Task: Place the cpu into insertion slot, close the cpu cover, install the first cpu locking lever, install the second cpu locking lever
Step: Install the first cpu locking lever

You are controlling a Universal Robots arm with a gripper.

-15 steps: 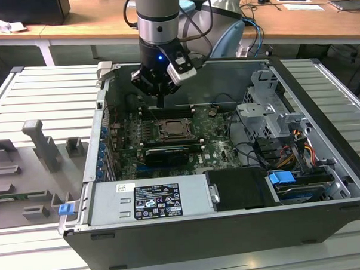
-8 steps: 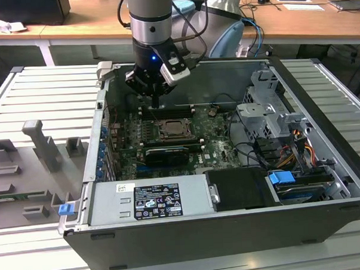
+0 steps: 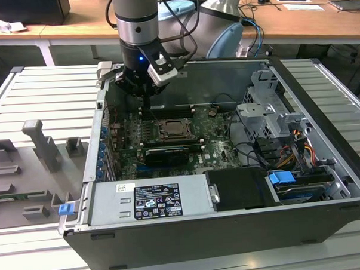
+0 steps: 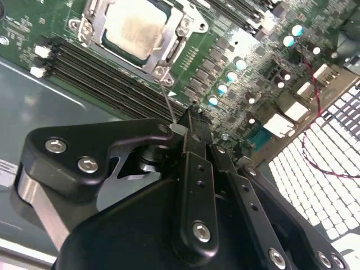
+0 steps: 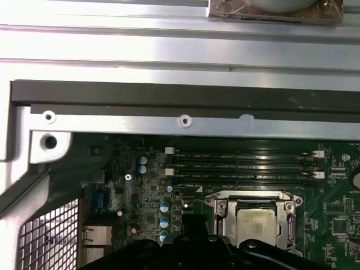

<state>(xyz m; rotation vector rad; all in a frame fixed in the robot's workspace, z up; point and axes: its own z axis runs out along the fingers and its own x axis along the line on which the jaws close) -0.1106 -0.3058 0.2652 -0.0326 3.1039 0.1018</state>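
The cpu [image 4: 135, 28] lies in the insertion slot [image 3: 161, 136] on the green board, its pale metal top facing up. The silver cpu cover [image 4: 90, 31] lies down around it, also seen as the cpu cover [image 5: 225, 209] framing the cpu [image 5: 256, 222]. A thin wire locking lever [image 4: 169, 95] rises from the socket's corner to my gripper [image 4: 188, 121]. The black fingers are shut on the lever's free end. In the exterior view my gripper [image 3: 144, 103] hangs just behind the socket, near the case's back wall.
Long black memory slots [image 5: 242, 163] run beside the socket. The case's metal wall [image 5: 169, 121] and the perforated rear grille [image 4: 326, 146] are close by. A power supply [image 3: 147, 199] and a drive cage [image 3: 269, 116] fill the case's front and right. Grey fixtures [image 3: 43, 144] stand outside.
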